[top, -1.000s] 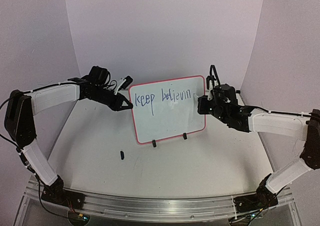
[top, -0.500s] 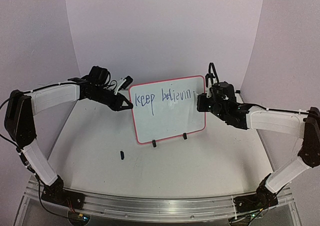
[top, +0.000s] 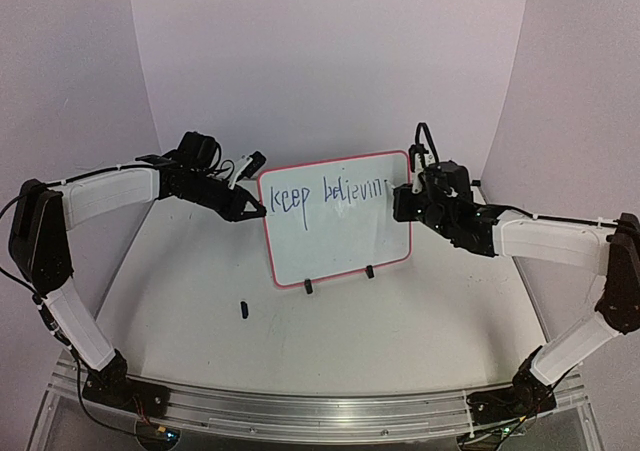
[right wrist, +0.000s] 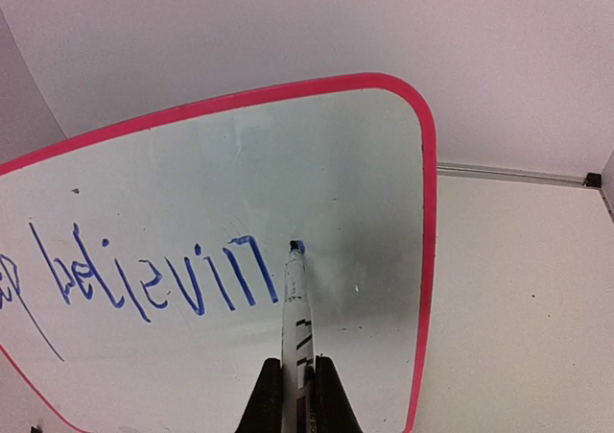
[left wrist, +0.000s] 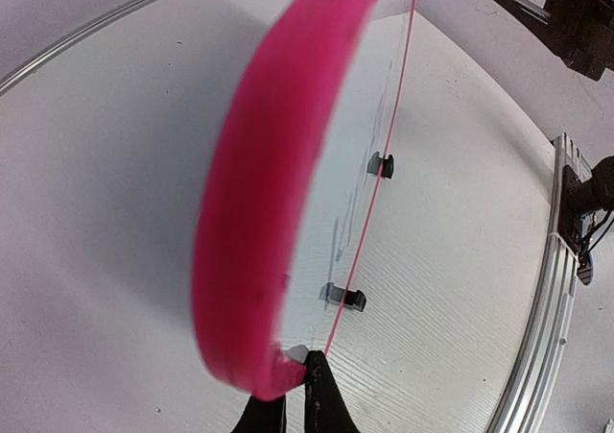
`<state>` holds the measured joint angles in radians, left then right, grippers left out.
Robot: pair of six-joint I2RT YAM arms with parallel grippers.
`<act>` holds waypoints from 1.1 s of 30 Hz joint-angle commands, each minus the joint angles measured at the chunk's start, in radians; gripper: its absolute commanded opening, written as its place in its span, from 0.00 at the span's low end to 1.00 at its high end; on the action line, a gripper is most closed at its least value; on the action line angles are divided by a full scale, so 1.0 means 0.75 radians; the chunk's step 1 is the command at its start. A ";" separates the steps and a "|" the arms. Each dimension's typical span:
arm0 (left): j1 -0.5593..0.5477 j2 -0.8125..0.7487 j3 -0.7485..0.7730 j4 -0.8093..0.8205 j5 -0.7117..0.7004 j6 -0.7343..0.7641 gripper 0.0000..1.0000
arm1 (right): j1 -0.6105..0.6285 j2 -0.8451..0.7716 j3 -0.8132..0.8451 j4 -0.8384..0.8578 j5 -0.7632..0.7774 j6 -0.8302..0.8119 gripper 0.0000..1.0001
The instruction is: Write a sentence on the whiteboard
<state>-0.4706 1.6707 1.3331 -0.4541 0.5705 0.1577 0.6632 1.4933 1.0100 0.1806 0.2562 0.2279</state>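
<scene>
The whiteboard point(top: 335, 239) stands upright on two black clip feet at the table's middle. Blue writing point(top: 325, 194) reads "keep believin" along its top. My left gripper point(top: 255, 211) is shut on the board's left edge; in the left wrist view the red edge point(left wrist: 259, 241) fills the frame and my fingers point(left wrist: 321, 395) pinch its corner. My right gripper point(top: 403, 203) is shut on a white marker point(right wrist: 296, 299). The marker's blue tip point(right wrist: 296, 247) touches the board point(right wrist: 345, 183) just right of the last letter point(right wrist: 245, 265).
A small black marker cap point(top: 243, 309) lies on the table in front of the board's left side. A metal rail point(top: 320, 411) runs along the near edge. White walls enclose the back and sides.
My right gripper has moved only slightly up and left with the marker, at the end of the writing. The left arm and the board have not moved.
</scene>
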 commanded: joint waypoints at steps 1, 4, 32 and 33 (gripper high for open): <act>-0.029 0.060 -0.018 -0.146 -0.125 0.092 0.00 | -0.005 0.011 0.014 0.040 -0.061 -0.017 0.00; -0.029 0.059 -0.018 -0.147 -0.126 0.092 0.00 | -0.005 0.008 -0.005 0.039 -0.059 -0.005 0.00; -0.029 0.061 -0.018 -0.148 -0.123 0.092 0.00 | -0.004 -0.026 0.022 0.005 0.040 -0.021 0.00; -0.029 0.061 -0.018 -0.148 -0.124 0.091 0.00 | -0.005 -0.026 0.028 0.005 0.042 -0.024 0.00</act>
<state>-0.4709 1.6707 1.3334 -0.4545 0.5701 0.1577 0.6624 1.4929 0.9813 0.1783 0.2569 0.2287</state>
